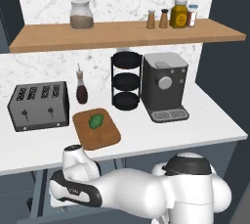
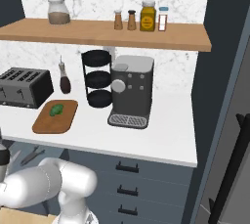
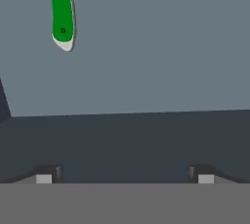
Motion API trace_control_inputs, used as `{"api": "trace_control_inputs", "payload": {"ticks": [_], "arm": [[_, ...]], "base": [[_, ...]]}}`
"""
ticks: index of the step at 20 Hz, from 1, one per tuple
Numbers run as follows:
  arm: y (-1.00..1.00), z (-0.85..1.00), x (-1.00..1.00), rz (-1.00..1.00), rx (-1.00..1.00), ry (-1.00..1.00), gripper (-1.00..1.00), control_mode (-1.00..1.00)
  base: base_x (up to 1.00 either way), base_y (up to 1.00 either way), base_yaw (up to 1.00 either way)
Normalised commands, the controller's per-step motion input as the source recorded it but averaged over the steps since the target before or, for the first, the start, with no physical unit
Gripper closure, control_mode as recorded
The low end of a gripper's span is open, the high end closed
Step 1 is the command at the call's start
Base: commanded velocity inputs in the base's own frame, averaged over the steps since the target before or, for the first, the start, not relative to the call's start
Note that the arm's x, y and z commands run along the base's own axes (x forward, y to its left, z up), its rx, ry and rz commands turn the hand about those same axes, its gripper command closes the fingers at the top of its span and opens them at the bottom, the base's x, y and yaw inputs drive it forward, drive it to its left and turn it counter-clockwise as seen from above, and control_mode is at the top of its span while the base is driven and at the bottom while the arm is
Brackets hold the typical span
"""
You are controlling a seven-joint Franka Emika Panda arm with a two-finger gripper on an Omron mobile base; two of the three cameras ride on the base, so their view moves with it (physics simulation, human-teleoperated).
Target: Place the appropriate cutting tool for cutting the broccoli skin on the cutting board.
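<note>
— Left base view first: what on the counter?
— Brown cutting board (image 1: 96, 129) flat on the white counter (image 1: 195, 125), just right of the toaster (image 1: 39, 105). Broccoli (image 1: 96, 120) resting on the board's far half. Dark sauce bottle (image 1: 81, 88) behind the board, black three-tier rack (image 1: 127, 81) and coffee machine (image 1: 164, 87) further right. Jar (image 1: 81, 14) and shakers up on the wooden shelf (image 1: 127, 33). White arm bent low below the counter's front edge, wrist reaching down to the left.

— Right base view?
— Same board (image 2: 56, 116) with the broccoli (image 2: 57, 109) on it, left of the rack (image 2: 99, 78). Grey Y-shaped peeler (image 2: 32, 155) lying in the open drawer (image 2: 27, 153) under the counter, close to the arm.

— Hand view: claw state, and the knife?
— Gripper (image 3: 124, 179) spread wide, released, two tips far apart at the bottom, nothing between them and nothing touched. Green-handled knife (image 3: 62, 10) lying on the grey drawer floor (image 3: 156, 47) at upper left, handle end with pale edge pointing toward the camera, blade cut off by the top edge. Well apart from both tips.
</note>
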Motion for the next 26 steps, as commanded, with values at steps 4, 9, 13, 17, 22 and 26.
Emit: {"api": "trace_control_inputs", "payload": {"ticks": [4,9,13,17,22,26], "arm": [[0.00,-0.02,-0.64,0.00,0.00,0.21,-1.00,-1.00],[0.00,-0.05,-0.52,0.00,0.00,0.18,-1.00,-1.00],[0.23,0.00,0.04,0.00,-0.02,-0.09,-1.00,-1.00],[0.46,0.00,0.33,0.00,-0.09,-0.20,-1.00,-1.00],[0.21,0.00,0.53,0.00,-0.05,-0.07,-1.00,-1.00],[0.00,-0.01,0.71,0.00,0.00,0.02,-1.00,-1.00]], "base": [[0.00,0.00,0.00],[0.00,0.00,0.00],[0.00,0.00,0.00],[0.00,0.00,0.00],[0.00,0.00,0.00],[0.00,0.00,0.00]]}}
